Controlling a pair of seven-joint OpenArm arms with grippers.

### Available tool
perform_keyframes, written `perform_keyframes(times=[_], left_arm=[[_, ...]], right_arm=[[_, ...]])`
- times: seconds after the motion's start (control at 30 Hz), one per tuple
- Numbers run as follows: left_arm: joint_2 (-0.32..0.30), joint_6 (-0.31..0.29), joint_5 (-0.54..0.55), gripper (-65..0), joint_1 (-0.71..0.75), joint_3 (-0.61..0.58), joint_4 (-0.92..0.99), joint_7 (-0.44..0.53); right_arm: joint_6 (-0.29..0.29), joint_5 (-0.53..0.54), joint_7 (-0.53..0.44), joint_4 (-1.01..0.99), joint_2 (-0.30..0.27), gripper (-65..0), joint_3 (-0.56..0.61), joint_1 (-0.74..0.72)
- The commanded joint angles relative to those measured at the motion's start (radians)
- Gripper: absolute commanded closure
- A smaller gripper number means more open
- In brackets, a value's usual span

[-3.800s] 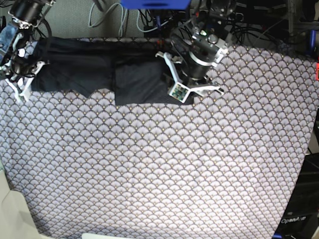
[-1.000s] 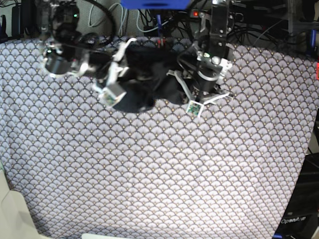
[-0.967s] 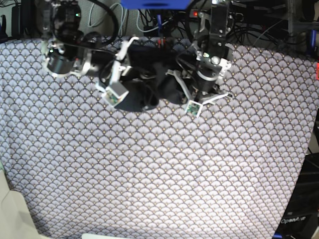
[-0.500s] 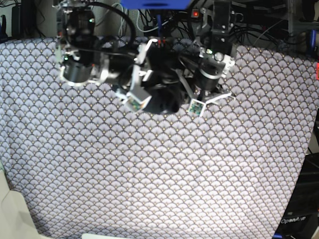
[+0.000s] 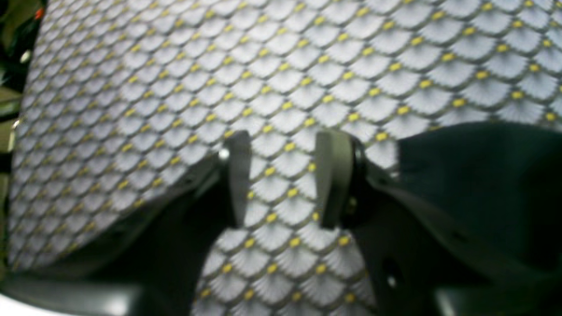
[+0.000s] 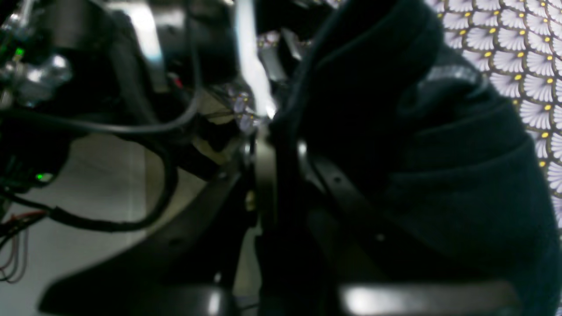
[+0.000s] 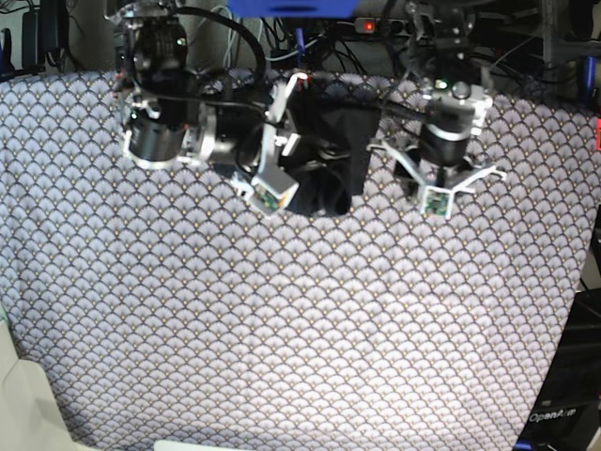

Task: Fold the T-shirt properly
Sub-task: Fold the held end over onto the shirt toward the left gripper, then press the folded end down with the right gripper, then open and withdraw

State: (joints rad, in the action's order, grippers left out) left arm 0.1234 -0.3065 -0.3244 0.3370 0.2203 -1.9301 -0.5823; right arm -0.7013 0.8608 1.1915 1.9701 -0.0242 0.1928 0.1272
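Cloth bunches at the far middle of the tablecloth [image 7: 300, 310], where the right gripper [image 6: 281, 145] is clamped on the T-shirt [image 7: 338, 155] and the left gripper [image 5: 281, 175] stands beside it, jaws apart and empty over bare pattern. To fold well, the held edge should probably be laid flat over the bundle, lined up with the edge beneath, before letting go. The shirt is a compact heap; I cannot tell its long axis or facing.
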Motion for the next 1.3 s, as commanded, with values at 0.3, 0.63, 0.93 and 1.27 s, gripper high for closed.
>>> perform_keyframes(times=[0.3,0.63,0.93,1.27], left_arm=[[0.008,-0.092,0.008,-23.9,0.04,0.14,-0.018,0.029],[0.034,-0.204,0.008,-23.9,0.014,0.227,-0.018,0.029],[0.034,-0.204,0.008,-23.9,0.015,0.227,-0.018,0.029],[0.034,-0.204,0.006,-23.9,0.017,0.227,-0.019,0.029]], right_arm=[[0.003,0.034,-0.037,-0.005,0.005,-0.8,0.106,-0.099],[0.003,0.034,-0.043,-0.068,0.008,-0.8,0.149,-0.137],[0.003,0.034,-0.043,-0.087,0.002,-1.2,0.145,-0.139],[0.003,0.036,-0.103,-0.147,-0.089,-5.0,0.145,-0.148]])
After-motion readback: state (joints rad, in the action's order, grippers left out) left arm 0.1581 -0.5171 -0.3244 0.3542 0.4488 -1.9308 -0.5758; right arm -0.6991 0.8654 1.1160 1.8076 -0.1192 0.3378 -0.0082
